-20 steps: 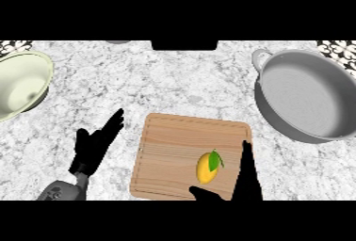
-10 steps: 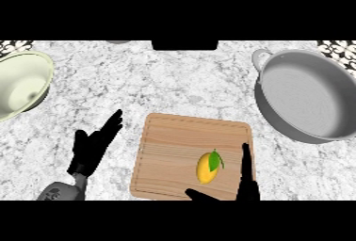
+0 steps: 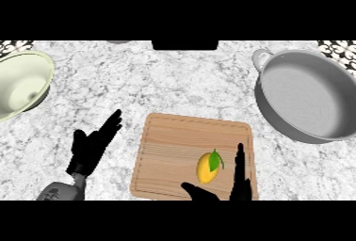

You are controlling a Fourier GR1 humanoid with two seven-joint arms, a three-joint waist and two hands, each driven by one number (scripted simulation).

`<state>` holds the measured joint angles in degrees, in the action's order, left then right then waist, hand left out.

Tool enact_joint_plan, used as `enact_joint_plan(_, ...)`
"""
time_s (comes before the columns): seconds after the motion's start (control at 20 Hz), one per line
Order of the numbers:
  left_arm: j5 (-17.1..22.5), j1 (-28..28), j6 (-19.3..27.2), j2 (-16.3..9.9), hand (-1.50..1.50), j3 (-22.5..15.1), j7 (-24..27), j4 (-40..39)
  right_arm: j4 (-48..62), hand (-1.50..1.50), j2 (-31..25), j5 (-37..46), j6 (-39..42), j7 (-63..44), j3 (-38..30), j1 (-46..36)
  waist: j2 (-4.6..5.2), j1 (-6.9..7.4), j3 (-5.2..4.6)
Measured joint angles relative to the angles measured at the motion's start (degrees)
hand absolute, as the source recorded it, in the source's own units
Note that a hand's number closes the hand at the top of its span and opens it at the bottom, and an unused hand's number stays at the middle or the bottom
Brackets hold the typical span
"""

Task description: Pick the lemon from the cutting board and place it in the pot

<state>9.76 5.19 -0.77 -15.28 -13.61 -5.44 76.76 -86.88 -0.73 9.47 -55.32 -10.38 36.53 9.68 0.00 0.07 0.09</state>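
While one lemon [image 3: 208, 167] lies lengthwise, leaf end away, near the board's [image 3: 181, 141] front-right corner, both hands stay unclenched: right hand [image 3: 236, 186] flanking it, left hand [image 3: 94, 146] off-board; one pot [image 3: 306, 94].

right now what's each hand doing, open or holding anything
Left hand: open, fingers straight, holding nothing, left of the cutting board.
Right hand: open, fingers and thumb spread either side of the lemon, not closed on it.
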Motion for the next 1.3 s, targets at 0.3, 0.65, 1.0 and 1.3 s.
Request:
enact_joint_plan(0.3, -0.21, 0.33, -1.93, -0.04, 0.00, 1.81, -1.05, 0.41, 9.41, 1.50, -0.16, -11.85, 3.08, 15.20, -2.81, -2.70, -0.27, 0.04, -0.34)
enact_joint_plan(0.65, -1.30, 0.01, -2.15, 1.29, 0.00, 2.30, -1.18, 1.12, 18.26, 1.50, -0.22, -21.28, 2.57, 28.68, -2.43, -7.19, -0.76, -0.03, -0.89)
enact_joint_plan(1.0, -2.11, -0.47, -2.19, 1.58, 0.00, 2.82, -2.36, 2.52, 19.20, 1.50, -4.52, -30.06, 8.12, 41.92, -3.05, -6.02, -0.98, -0.27, -0.91)
enact_joint_plan(1.3, -1.98, -1.17, -1.86, 1.24, 0.00, 3.65, -2.07, 2.42, 18.25, 1.50, -25.89, -37.55, 29.76, 44.74, -13.31, -3.51, -0.58, -1.70, -0.12)
